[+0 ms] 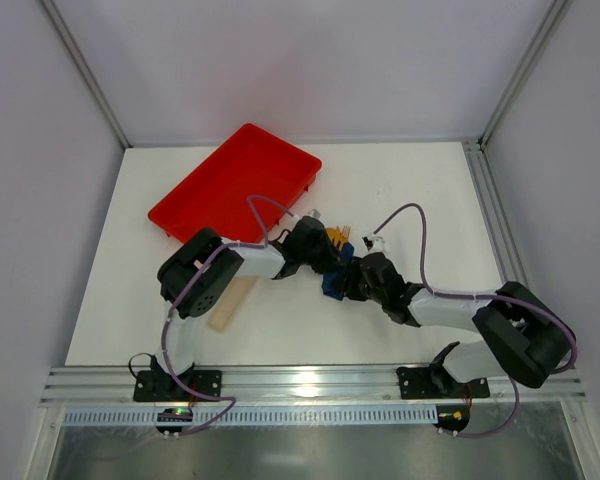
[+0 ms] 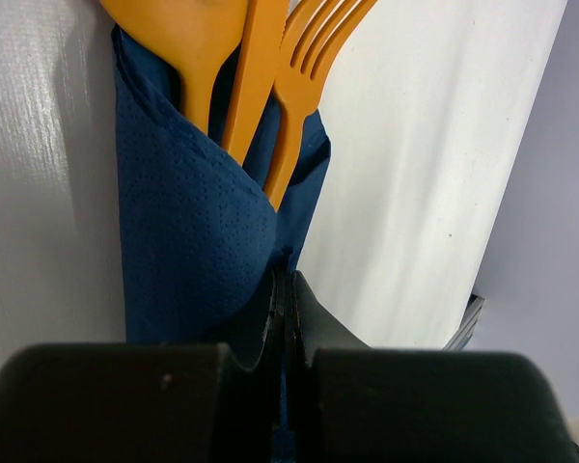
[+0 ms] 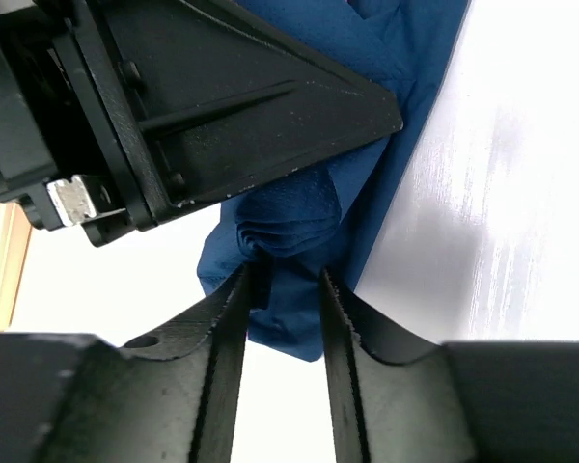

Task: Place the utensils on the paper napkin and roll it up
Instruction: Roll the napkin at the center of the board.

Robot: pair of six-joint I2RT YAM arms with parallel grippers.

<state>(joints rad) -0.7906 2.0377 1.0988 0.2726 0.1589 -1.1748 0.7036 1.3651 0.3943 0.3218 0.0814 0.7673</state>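
Pinching closed on the paper napkin [image 2: 193, 241] with the left gripper [image 2: 285, 286], near the middle of the table [image 1: 410, 200]. Straddling the napkin's bunched end with the right gripper [image 3: 285, 275], jaws narrowly apart; clamped or not, cannot tell. Wrapped, dark navy and dimpled, around the orange utensils [image 2: 261, 77], heads poking out toward the far edge.

White table [image 1: 420, 190] bears red tray [image 1: 240, 170], beige strip [image 1: 228, 306], rolled paper napkin [image 1: 330, 287].
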